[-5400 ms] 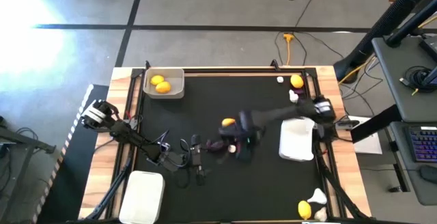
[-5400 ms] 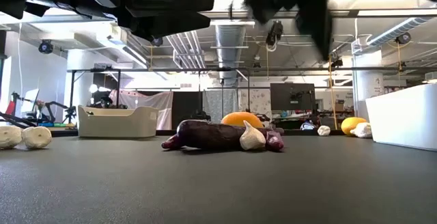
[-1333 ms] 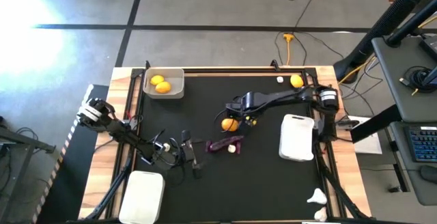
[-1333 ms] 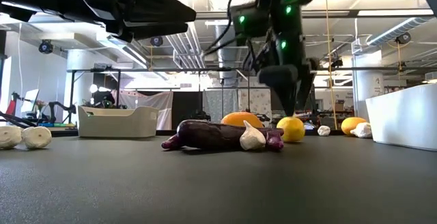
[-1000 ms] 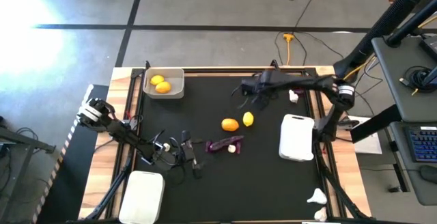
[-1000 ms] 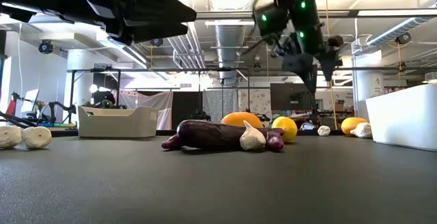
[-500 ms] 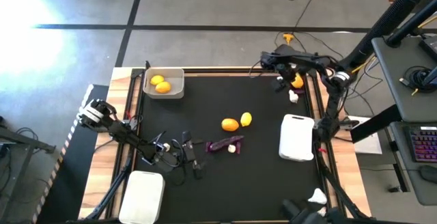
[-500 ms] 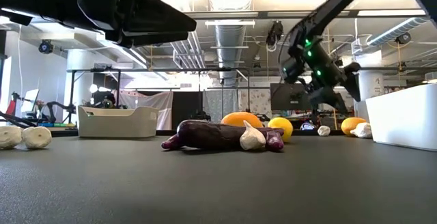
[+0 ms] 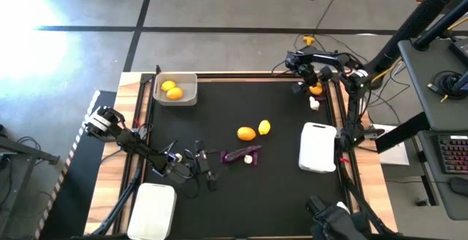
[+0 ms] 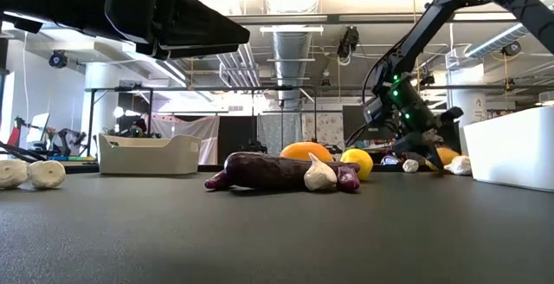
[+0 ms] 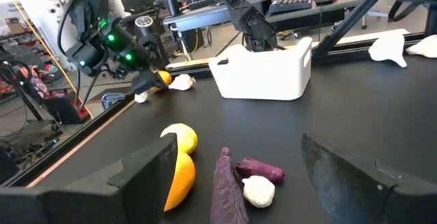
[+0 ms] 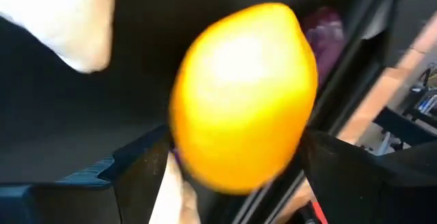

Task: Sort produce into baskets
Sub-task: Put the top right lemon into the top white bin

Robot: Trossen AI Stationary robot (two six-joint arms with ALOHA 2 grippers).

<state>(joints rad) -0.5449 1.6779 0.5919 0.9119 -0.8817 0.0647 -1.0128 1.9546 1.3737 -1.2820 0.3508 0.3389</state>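
My right gripper (image 9: 310,86) hangs open at the table's far right corner, tipped down over a yellow-orange citrus (image 9: 317,88). In the right wrist view the citrus (image 12: 242,94) fills the gap between the two dark fingers. My left gripper (image 9: 210,173) waits open and level at mid-left, pointing at a purple eggplant (image 11: 225,190). A garlic bulb (image 11: 258,191) and a tiny eggplant (image 11: 259,171) lie on the mat against that eggplant. Two citrus (image 9: 246,133) (image 9: 264,128) rest on the mat at the centre. The far left basket (image 9: 191,94) holds two citrus. My right gripper has one finger (image 12: 147,173) on each side of the citrus, coming slantwise from above. The citrus lies on the mat by the table's rail. Whether the fingers touch its skin (image 12: 184,135), I cannot tell.
A white basket (image 9: 318,148) stands at the right edge and another (image 9: 153,207) at the near left. A garlic bulb (image 9: 314,103) and a small white piece (image 9: 300,86) lie close to the right gripper. Several garlic bulbs (image 10: 30,173) lie on the mat.
My right gripper has swung from above the table's centre toward the far right corner, tipped further down and sunk to the citrus there. The left arm has kept still.
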